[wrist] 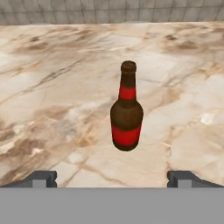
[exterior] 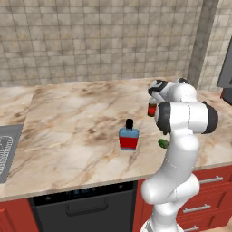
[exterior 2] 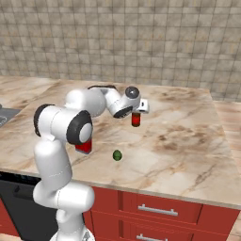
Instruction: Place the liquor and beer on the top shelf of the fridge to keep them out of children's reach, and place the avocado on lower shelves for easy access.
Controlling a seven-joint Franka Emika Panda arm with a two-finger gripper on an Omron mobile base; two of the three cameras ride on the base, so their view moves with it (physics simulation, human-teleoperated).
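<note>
Marble counter — upright beer just ahead of the wide-open gripper.

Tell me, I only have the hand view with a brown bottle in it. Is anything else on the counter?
Observer: Yes, the liquor, a squat blue bottle, stands upright to the left of the arm.
Operator: Anything small?
Observer: The avocado lies near the counter's front edge, apart from both bottles.
Operator: Is my gripper touching the beer?
Observer: No. The gripper is open and stops short of it.
</note>
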